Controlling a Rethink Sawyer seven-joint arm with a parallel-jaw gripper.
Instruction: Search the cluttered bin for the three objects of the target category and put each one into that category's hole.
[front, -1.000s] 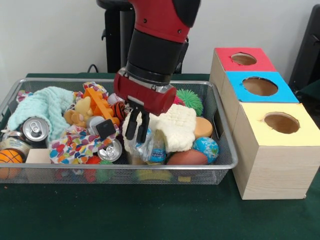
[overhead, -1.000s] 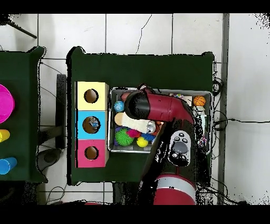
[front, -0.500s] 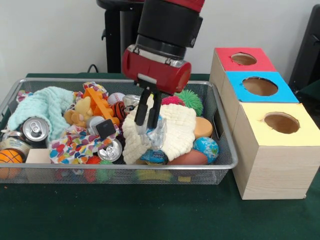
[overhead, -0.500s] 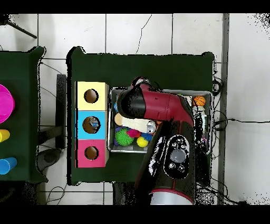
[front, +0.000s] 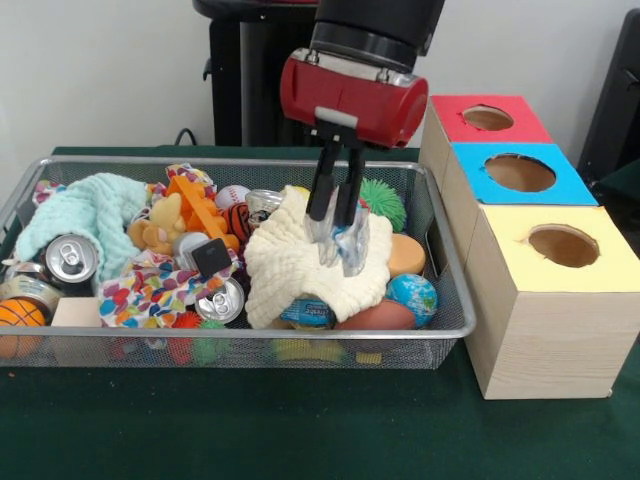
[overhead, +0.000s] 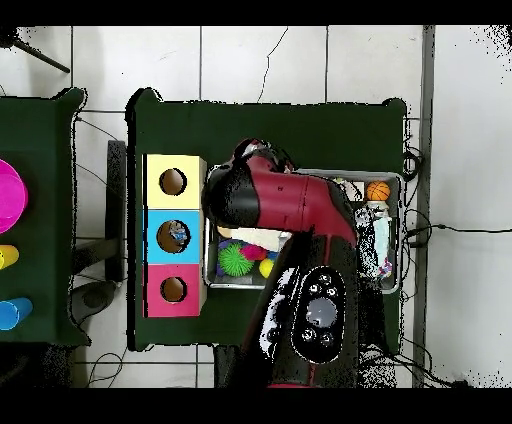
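Gripping: gripper (front: 338, 222) pinched on a crumpled clear plastic item (front: 347, 243), lifted just above the cream knit cloth (front: 300, 262); item's exact kind hard to make out, most of it see-through.
Fingers: 2 dark fingers (front: 323, 190) close together, tips partly lost against the plastic.
Arm: red and black, dropping in from above; in the overhead view covers the gripper, the held item and the middle and upper left of the wire bin (overhead: 393, 285).
Under the cloth: blue-labelled object (front: 308, 311) poking out at the front, only a sliver showing; brown egg-shaped object (front: 375, 316) touching the cloth's lower right edge.
Beside the cloth: globe ball (front: 412, 297) and orange round piece (front: 406, 254) to the right; green spiky ball (front: 381, 203) behind, partly blocked by the fingers.
Bin, left part: 2 cans (front: 69, 258), mint towel (front: 72, 210), colourful dotted cloth (front: 148, 291), orange toy block (front: 198, 206), small basketball (front: 20, 313) behind the mesh.
Bin front wall: mesh blurring the lowest objects, not identifiable.
Boxes: 3 with holes, red (front: 487, 118), blue (front: 519, 172), yellow (front: 562, 245), standing right of the bin, touching each other.
Blue hole, overhead: something inside, unclear what.
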